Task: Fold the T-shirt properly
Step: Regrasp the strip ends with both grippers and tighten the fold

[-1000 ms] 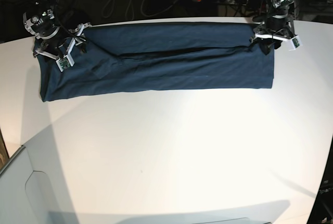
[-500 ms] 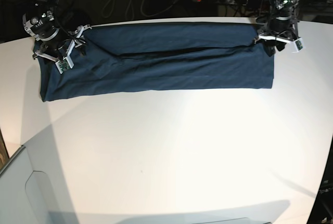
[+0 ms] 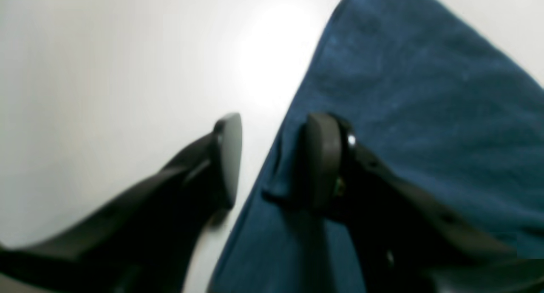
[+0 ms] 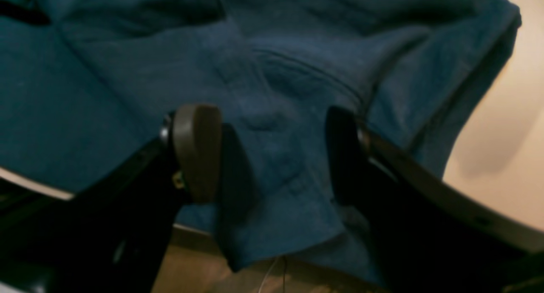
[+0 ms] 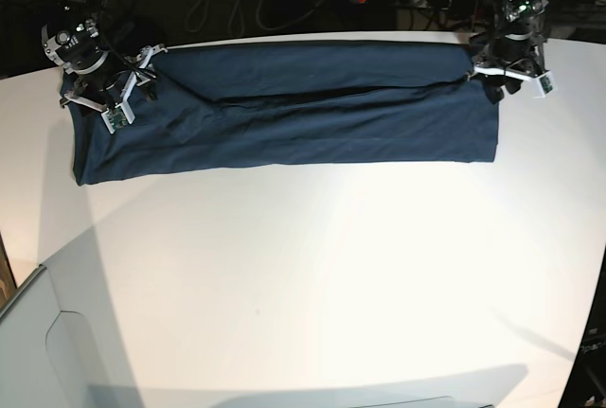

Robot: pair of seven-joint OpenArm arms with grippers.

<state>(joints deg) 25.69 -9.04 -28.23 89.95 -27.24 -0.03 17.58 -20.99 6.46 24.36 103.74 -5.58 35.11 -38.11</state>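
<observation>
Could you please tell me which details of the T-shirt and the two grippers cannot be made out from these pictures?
- T-shirt, base view: the neck and sleeves are folded out of sight, so no label shows.
- Left gripper, left wrist view: blurred; whether the pad on the cloth pins it is unclear.
- Right gripper, right wrist view: dim; the open fingers straddle fabric, contact unclear.
- Both grippers, base view: fingertips too small to read.

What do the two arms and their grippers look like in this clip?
Both arms are dark, with black wiring at the wrists. The right gripper and left gripper have black curved fingers ending in rounded grey-brown pads. White brackets and a small green board sit near each wrist.
</observation>
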